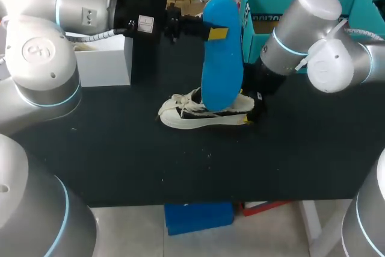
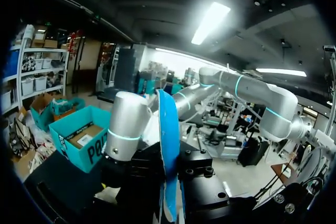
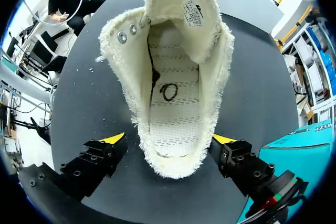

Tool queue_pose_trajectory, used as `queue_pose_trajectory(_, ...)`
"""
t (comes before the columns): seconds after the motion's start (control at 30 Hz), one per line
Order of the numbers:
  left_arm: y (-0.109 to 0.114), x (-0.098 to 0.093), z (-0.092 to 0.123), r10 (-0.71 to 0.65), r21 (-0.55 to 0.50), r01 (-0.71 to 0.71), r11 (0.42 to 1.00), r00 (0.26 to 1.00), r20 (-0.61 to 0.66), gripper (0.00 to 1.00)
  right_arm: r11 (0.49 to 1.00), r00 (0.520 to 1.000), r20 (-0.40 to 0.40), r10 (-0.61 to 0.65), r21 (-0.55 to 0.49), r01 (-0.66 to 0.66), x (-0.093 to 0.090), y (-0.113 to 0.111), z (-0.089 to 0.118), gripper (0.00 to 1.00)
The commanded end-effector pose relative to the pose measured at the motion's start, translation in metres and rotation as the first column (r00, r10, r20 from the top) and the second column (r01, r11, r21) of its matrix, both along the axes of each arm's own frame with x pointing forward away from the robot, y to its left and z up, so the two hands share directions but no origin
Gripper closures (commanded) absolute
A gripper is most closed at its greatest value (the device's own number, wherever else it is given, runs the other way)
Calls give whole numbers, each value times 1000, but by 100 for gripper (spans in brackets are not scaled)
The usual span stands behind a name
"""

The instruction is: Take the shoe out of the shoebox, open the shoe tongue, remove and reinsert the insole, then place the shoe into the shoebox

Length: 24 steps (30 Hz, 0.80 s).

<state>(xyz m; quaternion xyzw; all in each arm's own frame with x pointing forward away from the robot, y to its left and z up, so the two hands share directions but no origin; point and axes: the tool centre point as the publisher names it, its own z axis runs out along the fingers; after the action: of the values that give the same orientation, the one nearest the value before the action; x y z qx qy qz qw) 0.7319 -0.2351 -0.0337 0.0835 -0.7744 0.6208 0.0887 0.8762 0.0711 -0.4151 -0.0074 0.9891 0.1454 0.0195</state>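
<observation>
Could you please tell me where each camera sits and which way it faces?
Head view: above and behind the robot, looking down on the table; both arms show, the left gripper holding the insole upright at the shoe.
Left wrist view: on the left wrist, looking along the edge-on insole toward the shoebox; the right arm shows ahead.
Right wrist view: on the right wrist, looking into the shoe from its heel, between the open fingers of the right gripper.
Shared: all show the shoebox.

White box (back left corner), on black table
</observation>
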Motion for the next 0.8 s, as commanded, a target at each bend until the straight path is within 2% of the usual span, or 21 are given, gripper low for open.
queue_pose_trajectory(0.03,0,-1,-1,2,-2,-2,1000,1000,2,100,990,1000,-4,-2,-143,2,3,6,5,0)
queue_pose_trajectory(0.4,0,-1,-1,2,-2,-2,1000,1000,2,100,969,999,25,20,-246,-14,5,13,10,0)
queue_pose_trajectory(0.8,0,-1,-1,2,-2,-2,1000,1000,2,100,967,999,30,16,-255,-8,5,15,9,0)
